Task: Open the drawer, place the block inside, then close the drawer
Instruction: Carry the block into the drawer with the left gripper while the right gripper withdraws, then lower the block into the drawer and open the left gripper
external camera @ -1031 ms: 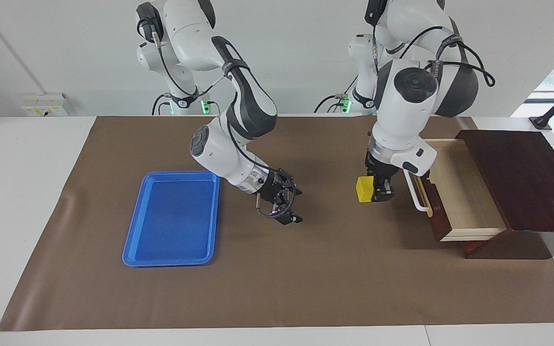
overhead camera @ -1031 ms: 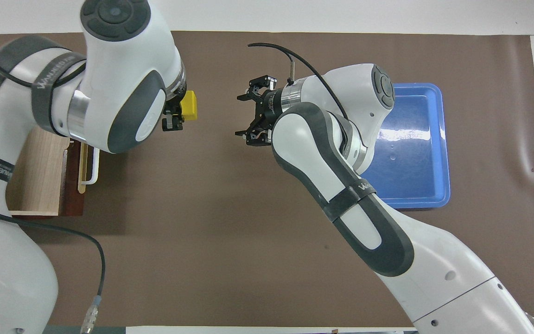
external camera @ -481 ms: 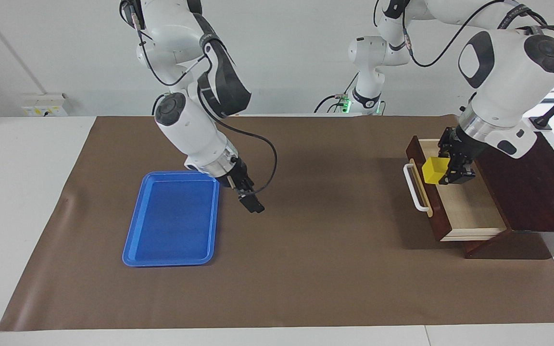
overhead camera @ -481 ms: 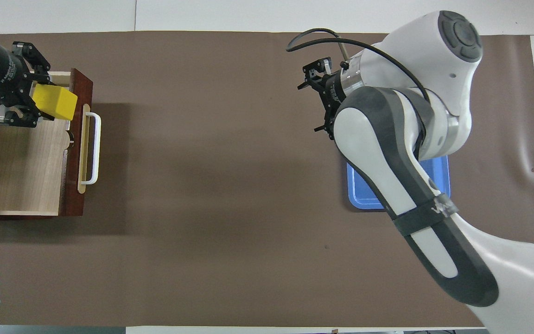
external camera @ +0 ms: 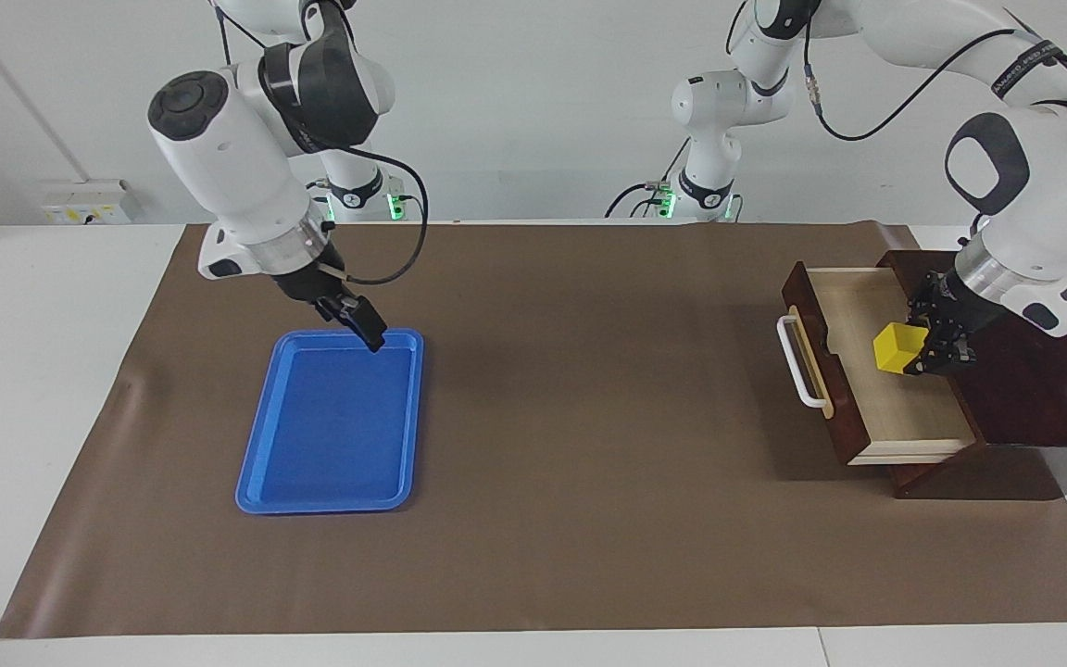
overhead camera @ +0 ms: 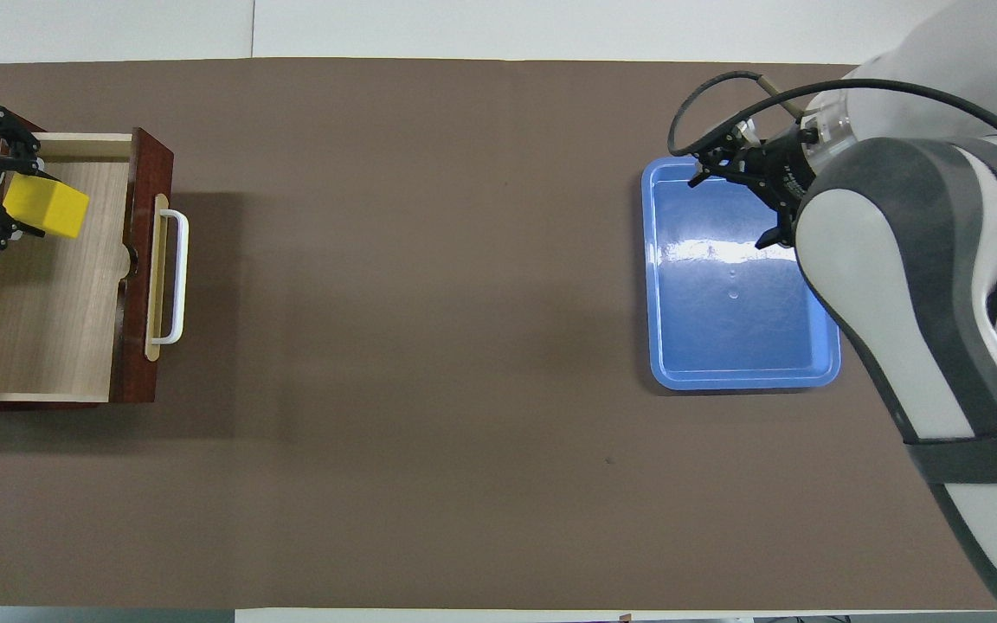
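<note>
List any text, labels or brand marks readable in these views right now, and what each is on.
"W": the only legible letter of white lettering cut off at the frame edge, on the dark band of the right arm, overhead view.
No readable text on the drawer, block or blue tray.

Only one piece of lettering can be made out: white capitals on the dark grey band around the right arm [overhead camera: 974,450], at the right edge of the overhead view, below and to the right of the blue tray [overhead camera: 741,374]. The visible letters are "WA", and the picture's edge cuts the word off. In the facing view, similar bands carry marks that cannot be read.
</note>
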Action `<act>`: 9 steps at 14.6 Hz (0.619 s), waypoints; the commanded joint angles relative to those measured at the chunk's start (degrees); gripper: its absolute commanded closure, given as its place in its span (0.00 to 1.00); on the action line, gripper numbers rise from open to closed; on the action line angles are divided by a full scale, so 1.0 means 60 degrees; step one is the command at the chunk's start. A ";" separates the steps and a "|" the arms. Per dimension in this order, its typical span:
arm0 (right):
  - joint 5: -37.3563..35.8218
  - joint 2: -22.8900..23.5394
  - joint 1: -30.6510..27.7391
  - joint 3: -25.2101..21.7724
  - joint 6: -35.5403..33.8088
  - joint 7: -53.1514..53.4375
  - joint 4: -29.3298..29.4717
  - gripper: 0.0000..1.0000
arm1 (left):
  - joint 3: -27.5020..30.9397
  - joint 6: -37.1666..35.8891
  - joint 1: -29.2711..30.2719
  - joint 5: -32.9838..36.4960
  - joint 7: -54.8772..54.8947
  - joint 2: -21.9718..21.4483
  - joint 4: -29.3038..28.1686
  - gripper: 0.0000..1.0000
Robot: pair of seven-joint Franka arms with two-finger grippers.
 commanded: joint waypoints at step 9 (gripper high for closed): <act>-0.1835 -0.1940 -0.1174 0.0114 -0.1385 -0.5587 -0.1521 0.00 | -0.0064 0.2358 0.0143 -0.0055 -0.0702 -0.1313 -0.3487 1.00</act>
